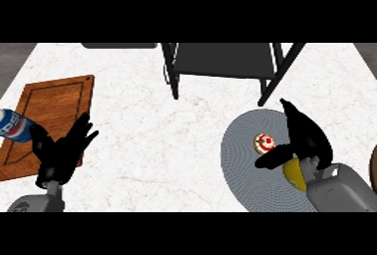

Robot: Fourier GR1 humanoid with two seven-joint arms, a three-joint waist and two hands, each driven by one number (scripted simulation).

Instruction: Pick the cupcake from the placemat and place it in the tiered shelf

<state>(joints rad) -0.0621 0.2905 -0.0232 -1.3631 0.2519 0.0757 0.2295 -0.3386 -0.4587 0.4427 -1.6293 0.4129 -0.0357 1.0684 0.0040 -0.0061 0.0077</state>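
Note:
The cupcake (264,143), pale with red markings on top, sits on the round grey placemat (243,159) at the right. My right hand (302,137) hovers just right of the cupcake, fingers straight and pointing away from me, thumb low beside the cupcake, not closed on it. The dark tiered shelf (221,62) stands at the counter's far middle, on thin black legs. My left hand (63,149) rests open at the left, fingers up, over the edge of a wooden board.
A wooden cutting board (52,114) lies at the left with a blue soda can (15,125) on its left edge. A yellow object (294,174) lies on the placemat under my right wrist. White marble counter (162,144) spans the middle.

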